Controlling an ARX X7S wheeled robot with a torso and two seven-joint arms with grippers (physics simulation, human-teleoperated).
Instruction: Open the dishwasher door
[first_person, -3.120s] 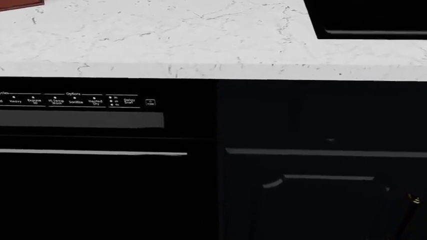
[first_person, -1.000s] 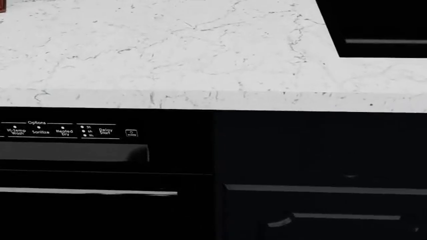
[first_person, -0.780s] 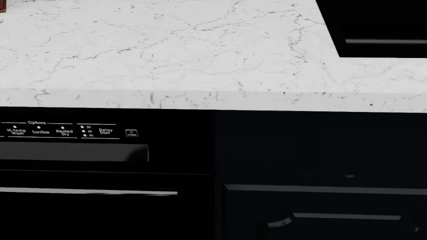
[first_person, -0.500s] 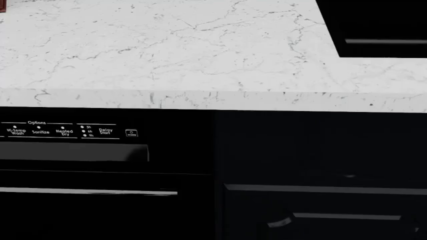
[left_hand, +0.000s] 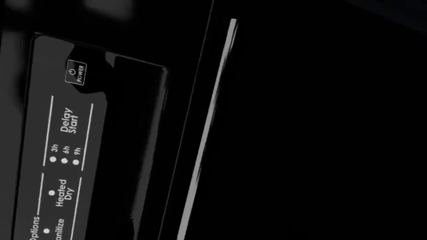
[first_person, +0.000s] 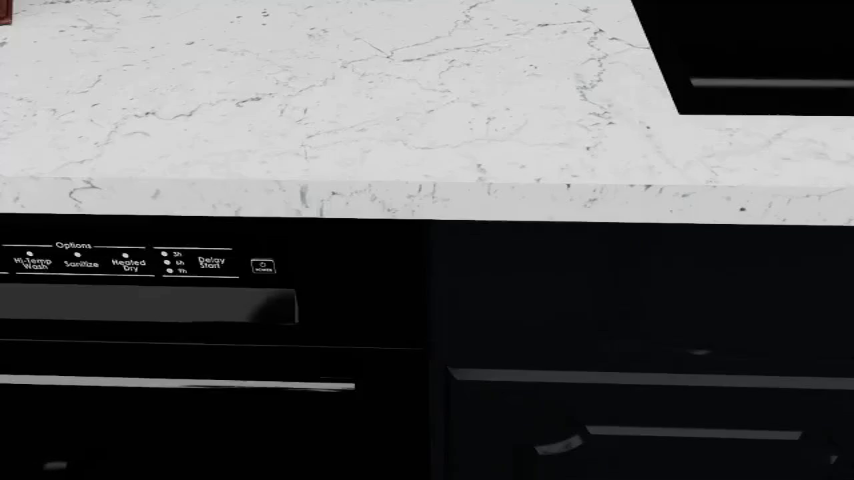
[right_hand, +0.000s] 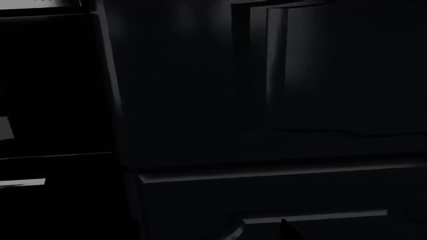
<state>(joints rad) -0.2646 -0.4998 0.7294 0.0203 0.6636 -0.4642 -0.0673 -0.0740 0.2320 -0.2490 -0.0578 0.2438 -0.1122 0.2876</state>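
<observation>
Only a small grey bit of an arm is shown in the head view, at the lower left edge. Dark jaw tips, spread apart, are caught by the right wrist camera at its bottom edge, but no jaws by the left one, so whether the left jaws are spread or closed cannot be told.

Nearest to the robot, the lower left of the head view is filled by the dishwasher door (first_person: 200, 420), a glossy black front standing upright and flush with the cabinetry, seemingly closed. A thin silver line (first_person: 174, 382) is drawn across it. Above that line the grey recessed handle (first_person: 147, 305) is set, and above the handle a strip of white control labels (first_person: 134, 262) is printed, with "Hi-Temp Wash", "Sanitize", "Heated Dry", "Delay Start" and a small power mark at its end. The same door is seen at close range in the left wrist view, where the labels (left_hand: 70, 150) and the silver line (left_hand: 210, 120) are turned on their side; the power mark (left_hand: 76, 73) is legible there.

Just beside the door, to its right, a dark panelled cabinet door (first_person: 641, 400) is placed; only faint edges of its panels are made out. That cabinet front (right_hand: 280, 100) is what the right wrist view mostly shows, very dimly.

Over both fronts the white marbled countertop (first_person: 347, 110) is laid, grey veins running through it. At its far right a black glass cooktop (first_person: 761, 55) is sunk into the surface. At the far left edge a small red-brown object (first_person: 4, 12) is cut off; what it is cannot be told.
</observation>
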